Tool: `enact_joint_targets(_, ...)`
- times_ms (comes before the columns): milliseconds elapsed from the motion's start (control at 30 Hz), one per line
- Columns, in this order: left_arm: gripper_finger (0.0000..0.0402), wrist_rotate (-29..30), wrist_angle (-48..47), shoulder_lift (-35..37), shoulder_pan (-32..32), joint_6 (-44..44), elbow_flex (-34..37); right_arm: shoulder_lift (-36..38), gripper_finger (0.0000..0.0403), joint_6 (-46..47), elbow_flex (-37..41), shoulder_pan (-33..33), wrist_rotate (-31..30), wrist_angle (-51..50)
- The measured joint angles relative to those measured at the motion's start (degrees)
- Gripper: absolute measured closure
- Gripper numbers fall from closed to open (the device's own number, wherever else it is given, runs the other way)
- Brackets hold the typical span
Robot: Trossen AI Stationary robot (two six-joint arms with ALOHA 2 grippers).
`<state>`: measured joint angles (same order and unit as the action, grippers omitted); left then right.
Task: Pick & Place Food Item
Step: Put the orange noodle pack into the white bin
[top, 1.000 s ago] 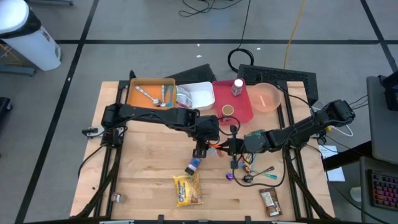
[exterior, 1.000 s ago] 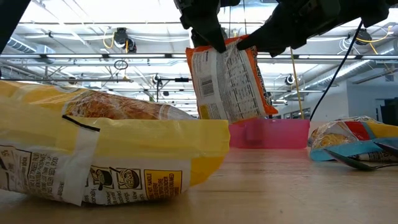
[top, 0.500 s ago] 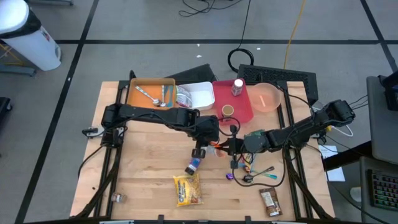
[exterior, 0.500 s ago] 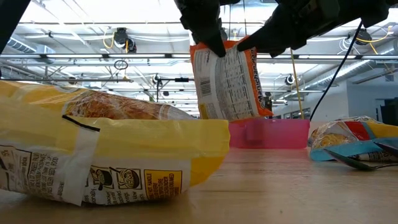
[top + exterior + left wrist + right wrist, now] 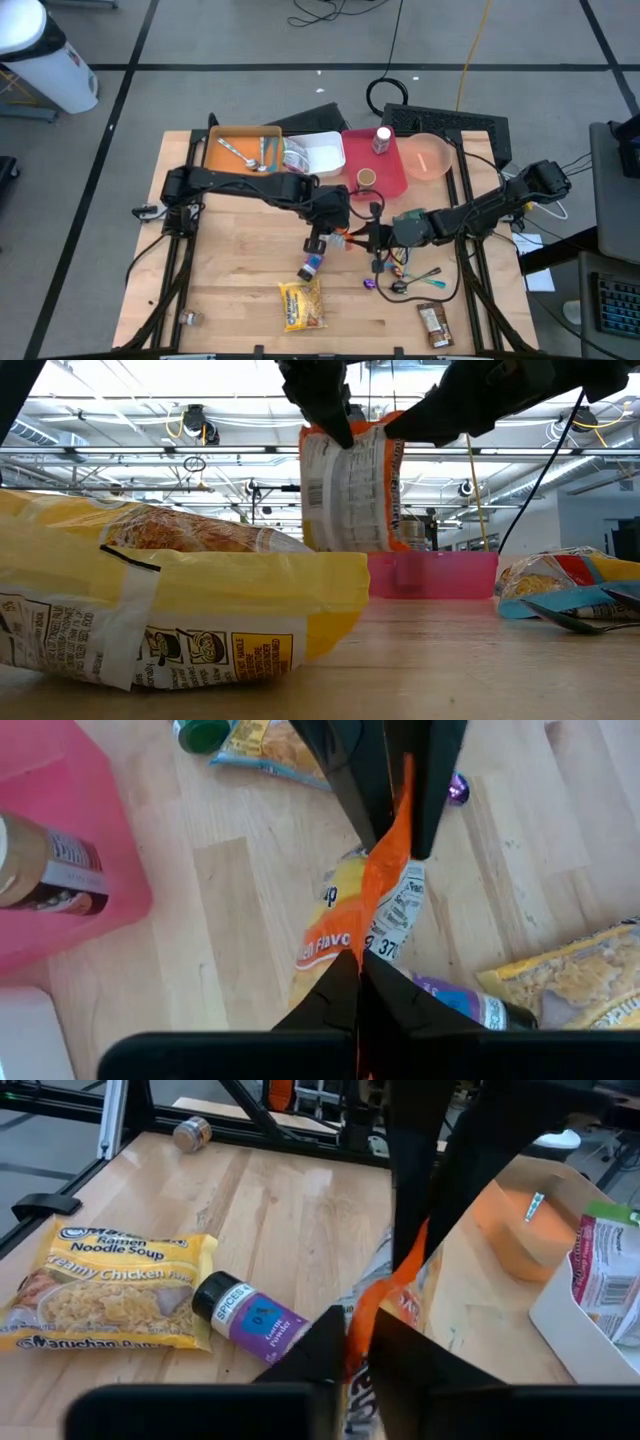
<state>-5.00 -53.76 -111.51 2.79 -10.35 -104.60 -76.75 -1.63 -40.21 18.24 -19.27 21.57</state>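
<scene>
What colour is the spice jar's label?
Purple, on the spice jar with a black cap; the right wrist view shows it best.

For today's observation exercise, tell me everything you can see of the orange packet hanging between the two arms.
The orange packet is a thin, crinkly plastic food pouch, orange at the edges with a white back panel of small print and a barcode. It hangs upright in the air above the wooden table, touching nothing below. The left tool is shut on one edge of it, and the right tool pinches it too. A spice jar and a yellow noodle packet lie nearby.
</scene>
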Motion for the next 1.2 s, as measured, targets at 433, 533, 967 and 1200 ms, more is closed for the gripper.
enact_joint_targets(433, 0.0400, 0.34, -4.77, 4.76, -1.92, 3.50, 0.00, 0.02, 0.0199, -2.46, -0.02, -0.13, -11.35, 1.79)
enact_joint_targets(533, 0.0399, 0.55, -5.57, 6.94, -3.26, 4.87, 0.00, 0.02, 0.0184, -2.55, -0.02, -0.16, -15.60, 1.98)
enact_joint_targets(967, 0.0397, 6.30, -1.02, 10.87, -15.48, 20.55, 0.00, 0.02, 0.0185, -2.12, -0.02, -0.15, -18.20, 2.13)
enact_joint_targets(1200, 0.0398, 10.56, 3.77, 10.87, -23.53, 33.64, 0.00, 0.02, 0.0182, -2.10, -0.02, -0.15, -18.04, 2.11)
